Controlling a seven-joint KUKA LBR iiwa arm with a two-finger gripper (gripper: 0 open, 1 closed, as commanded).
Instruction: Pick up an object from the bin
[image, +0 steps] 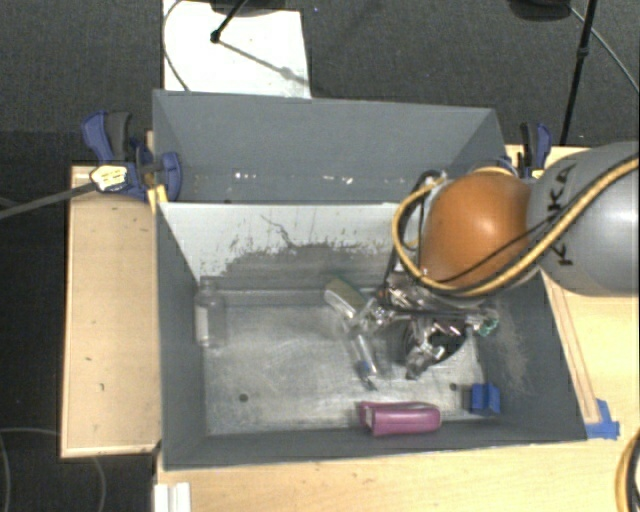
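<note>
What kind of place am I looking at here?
Probably a robotics lab bench: a robot arm reaches into a grey metal bin holding loose things, like a purple cylinder and a small blue piece.

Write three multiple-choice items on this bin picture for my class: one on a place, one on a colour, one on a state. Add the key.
1. Where does the small blue block lie?
A) on the floor of the grey metal bin, near the view's lower right corner
B) in the upper left corner
C) on the rim

2. What colour is the rounded cylinder by the bin's near wall?
A) green
B) purple
C) yellow

3. How is that cylinder placed?
A) gripped in the pincer
B) standing upright
C) lying on its side, apart from the pincer

Key:
1 A, since the block sits on the floor just right of the cylinder.
2 B, since its whole body is a dull purple.
3 C, since its long side rests on the floor, below the pincer in the view.
</note>
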